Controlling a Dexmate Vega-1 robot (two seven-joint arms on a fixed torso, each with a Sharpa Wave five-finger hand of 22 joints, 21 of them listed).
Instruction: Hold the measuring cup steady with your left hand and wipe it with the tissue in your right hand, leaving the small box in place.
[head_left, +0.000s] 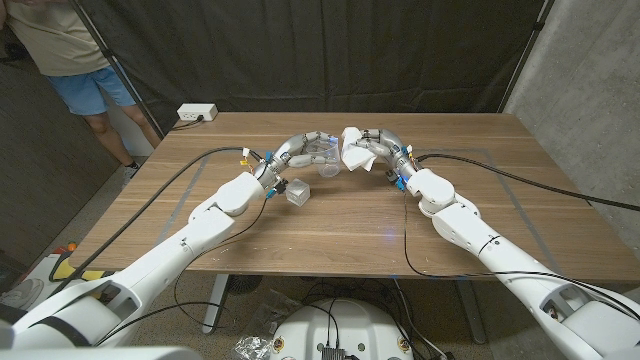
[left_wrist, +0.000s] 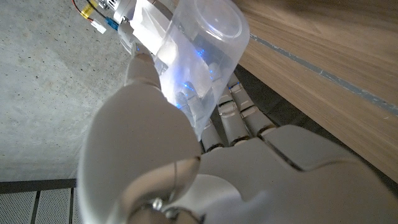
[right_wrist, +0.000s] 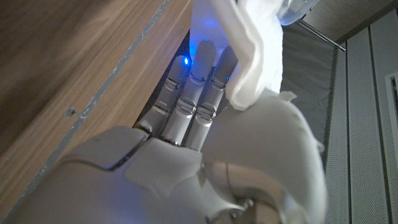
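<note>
Over the far middle of the wooden table (head_left: 350, 225) both hands are up and meeting, and the clear plastic measuring cup (head_left: 326, 157) sits right between them, lifted off the wood. The left hand (head_left: 300, 148) has it, fingers curled around the cup's wall, and the left wrist view confirms the grip: the cup (left_wrist: 199, 50) stands against the fingers (left_wrist: 236, 118) with its round base turned toward the camera and a blue glint showing through the plastic. The right hand (head_left: 375, 143) holds the white tissue (head_left: 357, 152), bunched and crumpled, and presses it against the cup's side nearest that hand. From the right wrist view the tissue (right_wrist: 252, 56) is draped over the thumb side of the hand, with the fingers (right_wrist: 193, 99) reaching up behind it and a sliver of the cup (right_wrist: 295, 9) just beyond. The small box (head_left: 297, 190), clear-looking and cube-shaped, rests on the table beside the left wrist, nearer the robot than the cup and apart from it. At the far left corner lies a white power strip (head_left: 196, 114), and a person in blue shorts (head_left: 85, 70) stands beyond the table's left end.
</note>
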